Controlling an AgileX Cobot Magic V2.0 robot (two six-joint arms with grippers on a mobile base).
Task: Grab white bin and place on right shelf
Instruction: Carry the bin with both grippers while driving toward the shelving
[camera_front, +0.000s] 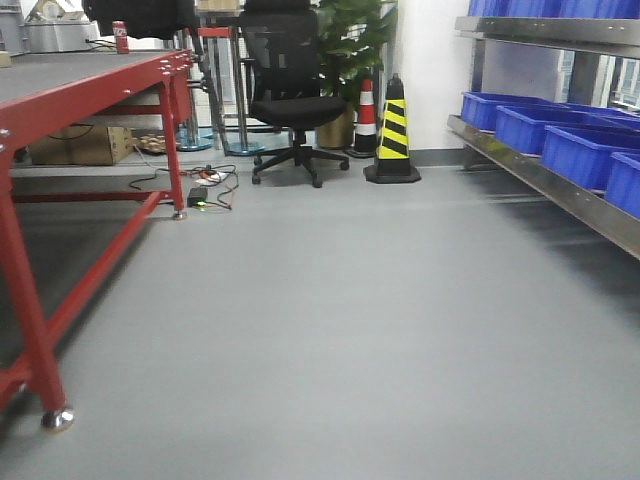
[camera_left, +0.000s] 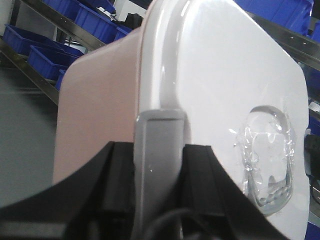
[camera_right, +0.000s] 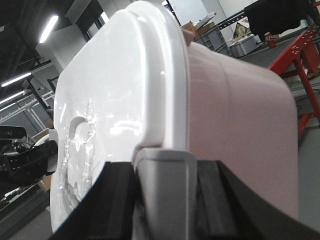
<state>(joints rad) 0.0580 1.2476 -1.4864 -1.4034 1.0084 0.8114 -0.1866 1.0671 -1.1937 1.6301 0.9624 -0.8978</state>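
Observation:
The white bin (camera_left: 100, 110) fills both wrist views, turned on its side between the two arms, with its pale beige wall and whiter lid (camera_left: 225, 65) showing. My left gripper (camera_left: 159, 150) is shut on the grey handle (camera_left: 157, 135) at one end. At the other end my right gripper (camera_right: 164, 167) is shut on the matching grey handle (camera_right: 165, 185) of the white bin (camera_right: 240, 130). The right shelf (camera_front: 540, 180), a steel rack, runs along the right of the front view. Neither the bin nor the grippers show in the front view.
Blue open bins (camera_front: 580, 145) stand on the steel rack, and also show in the left wrist view (camera_left: 47, 55). A red-framed table (camera_front: 90, 80) stands on the left. An office chair (camera_front: 290, 100) and a striped cone (camera_front: 393, 135) are at the back, with cables (camera_front: 205, 185) on the grey floor.

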